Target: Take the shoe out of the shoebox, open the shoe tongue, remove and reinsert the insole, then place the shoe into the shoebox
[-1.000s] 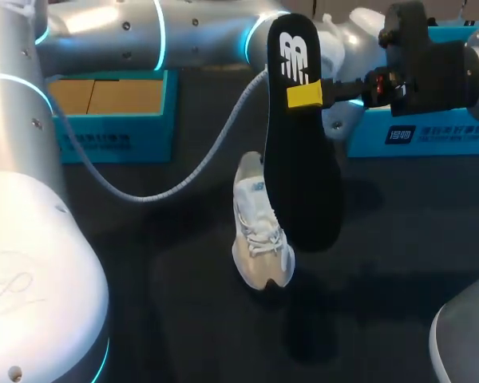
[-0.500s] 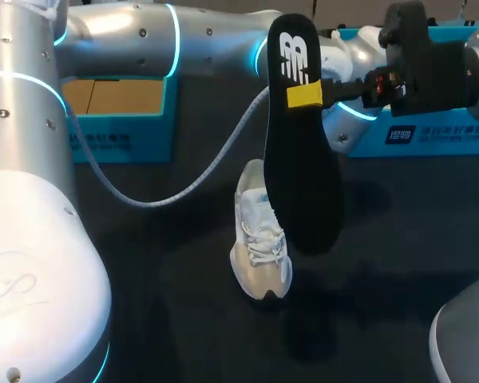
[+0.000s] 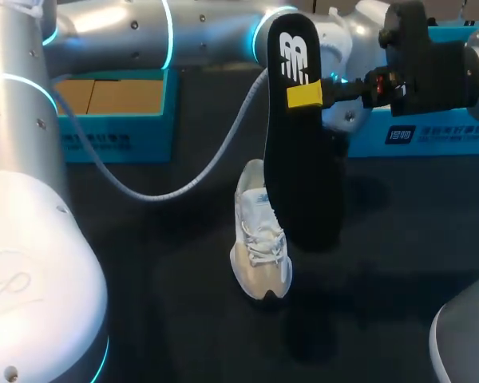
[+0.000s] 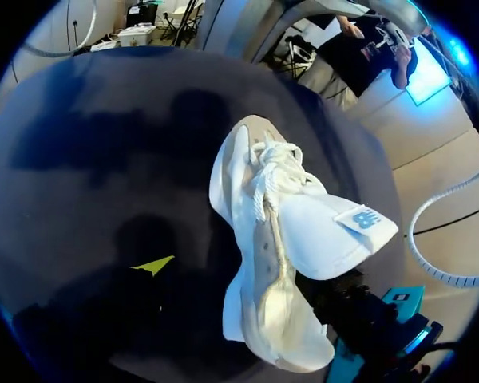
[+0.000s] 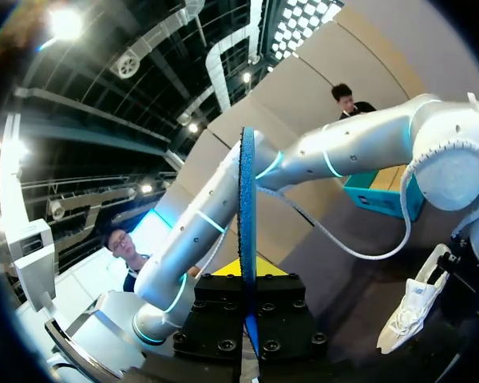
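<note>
1. While the open shoebox (image 3: 112, 136) sits at the table's far left, well apart from the shoe (image 3: 259, 239), we see little risk there.
2. Our left arm (image 3: 207, 40) reaches across the back. Our left gripper (image 4: 153, 265) is open, so the shoe may be unbraced. The arm's grey hose (image 3: 184, 179) sags near the heel and could drag the shoe.
3. The shoe lies mid-table, tongue lifted and laces tied. A downward push could shove or tip it.
4. The black insole (image 3: 299, 183) hangs toe-down high above the table. It probably flexes, so its toe could catch the collar or laces and fold.
5. Our right gripper (image 3: 303, 96) is clamped on the insole near its heel. With so small a pinch, the insole could pivot or slip free.
</note>
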Controlling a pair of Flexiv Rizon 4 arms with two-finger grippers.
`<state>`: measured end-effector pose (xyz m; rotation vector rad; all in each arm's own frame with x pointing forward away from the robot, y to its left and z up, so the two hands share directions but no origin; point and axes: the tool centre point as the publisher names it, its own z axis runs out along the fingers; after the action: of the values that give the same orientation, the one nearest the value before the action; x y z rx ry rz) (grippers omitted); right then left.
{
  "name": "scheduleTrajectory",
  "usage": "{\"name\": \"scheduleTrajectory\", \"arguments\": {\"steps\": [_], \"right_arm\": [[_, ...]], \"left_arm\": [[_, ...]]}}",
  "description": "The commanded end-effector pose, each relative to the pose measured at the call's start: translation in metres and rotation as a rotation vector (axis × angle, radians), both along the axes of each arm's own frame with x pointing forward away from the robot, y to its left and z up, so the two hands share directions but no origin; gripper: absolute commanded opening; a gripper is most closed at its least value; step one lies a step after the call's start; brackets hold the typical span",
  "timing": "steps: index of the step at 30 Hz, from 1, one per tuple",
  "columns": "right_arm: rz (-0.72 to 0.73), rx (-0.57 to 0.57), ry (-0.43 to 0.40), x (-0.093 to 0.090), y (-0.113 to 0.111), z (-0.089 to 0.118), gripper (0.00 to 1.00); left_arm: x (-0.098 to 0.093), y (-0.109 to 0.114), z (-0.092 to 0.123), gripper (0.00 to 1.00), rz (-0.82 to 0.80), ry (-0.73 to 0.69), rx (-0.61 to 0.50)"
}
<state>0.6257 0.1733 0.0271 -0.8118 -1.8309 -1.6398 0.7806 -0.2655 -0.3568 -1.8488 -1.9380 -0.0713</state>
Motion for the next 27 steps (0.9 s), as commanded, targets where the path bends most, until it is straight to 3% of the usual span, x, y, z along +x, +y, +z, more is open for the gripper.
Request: {"name": "scheduleTrajectory", "arguments": {"steps": [1,10,19,27], "right_arm": [[-0.001,-0.003,0.002,0.001,0.003,0.000,0.00],[-0.101,0.053,0.031,0.006,-0.017,-0.005,0.00],[-0.192,0.133,0.075,0.010,-0.049,-0.009,0.00],[-0.236,0.148,0.150,0.012,-0.069,-0.023,0.00]], "left_arm": [[0.000,0.003,0.019,1.00,0.007,-0.001,-0.044],[0.020,-0.002,0.051,1.00,0.084,-0.016,-0.129],[0.043,0.010,0.087,1.00,0.158,-0.032,-0.225],[0.049,0.023,0.113,1.00,0.178,-0.029,-0.304]]}}
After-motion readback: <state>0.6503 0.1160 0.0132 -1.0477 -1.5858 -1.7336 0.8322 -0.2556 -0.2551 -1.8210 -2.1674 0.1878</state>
